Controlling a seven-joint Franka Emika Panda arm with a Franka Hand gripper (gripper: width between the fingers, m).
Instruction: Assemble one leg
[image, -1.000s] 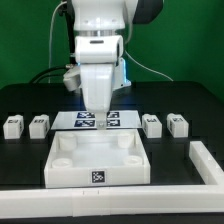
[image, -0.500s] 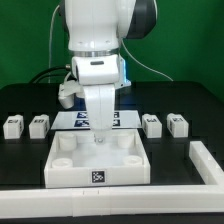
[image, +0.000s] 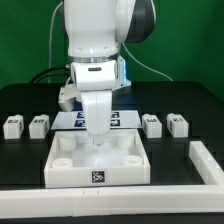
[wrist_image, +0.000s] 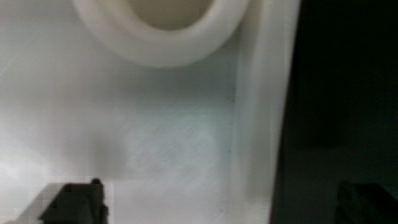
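We hold the gripper (image: 97, 140) spread as wide as it goes and empty, hanging low over the white tray (image: 65, 175). In the wrist view its fingertips (wrist_image: 75, 203) straddle the tray's side wall, with bare tray floor and one round corner socket (wrist_image: 160, 25) on one side and black table on the other; whether they touch the floor we cannot tell. No leg is in hand. Taking the tray as the dial's centre in the exterior view, the near leg (image: 152, 124) stands on the black table (image: 30, 160) at about two o'clock, with an outer leg (image: 178, 124) just beside it. A mirrored pair stands at ten o'clock, an inner peg (image: 39, 125) and an outer peg (image: 13, 126). We judge each leg light, stiff and not fragile. Its smooth plastic looks rather slippery, and a piece so small may skid or tip if a finger nudges it. We would take it across two flat opposite faces, high enough to leave its lower end free for a socket. The table looks flat and matte. The marker board (image: 122, 120) lies at twelve o'clock, partly hidden behind the gripper, and a white angled rail (image: 205, 160) lies at four o'clock. All four legs stand well apart from the tray, but each has a close neighbour, so the fingers have little room on that side.
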